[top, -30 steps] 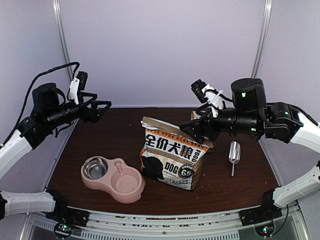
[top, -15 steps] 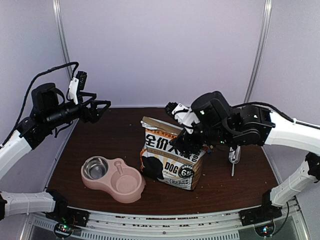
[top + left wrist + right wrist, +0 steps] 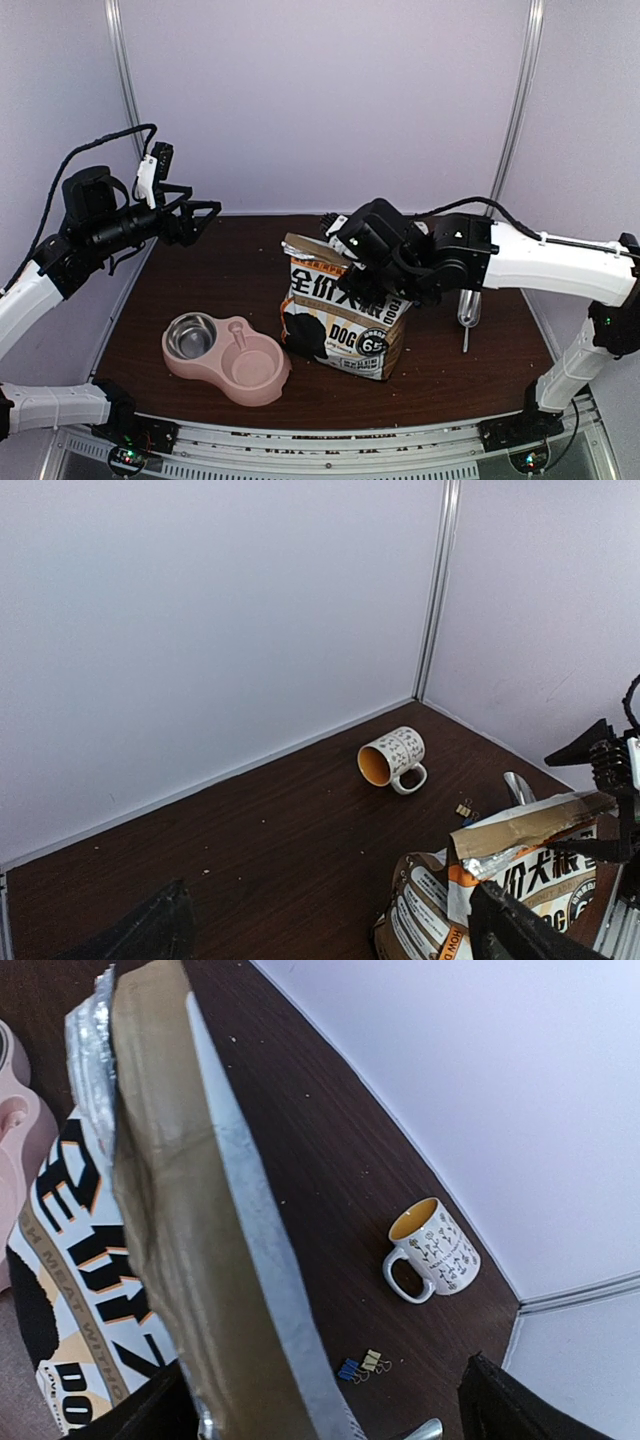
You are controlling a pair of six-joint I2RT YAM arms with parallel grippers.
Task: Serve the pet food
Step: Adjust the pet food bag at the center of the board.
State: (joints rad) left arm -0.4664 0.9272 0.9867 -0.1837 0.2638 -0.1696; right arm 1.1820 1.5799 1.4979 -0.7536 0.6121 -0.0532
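The kraft-brown dog-food bag (image 3: 345, 320) stands mid-table with its top folded over. The pet food itself is hidden; no kibble shows. My right gripper (image 3: 350, 262) hangs open over the bag's top. In the right wrist view the folded top of the bag (image 3: 190, 1220) runs between the spread fingers of that gripper (image 3: 322, 1372), nearer the left one, and nothing is gripped. My left gripper (image 3: 200, 215) is held high over the table's back left, open and empty. In its own view the left gripper (image 3: 330, 920) faces the back wall and bare table, with the bag (image 3: 500, 880) off at the lower right.
A pink double bowl (image 3: 228, 358) with a metal insert sits at the front left. A silver scoop (image 3: 468, 305) lies right of the bag. Behind the bag a patterned mug (image 3: 432, 1245) lies on its side, with binder clips (image 3: 360, 1365) near it.
My right arm has come lower and turned at the bag's top, still open. The left arm, bag, bowl and scoop have not moved.
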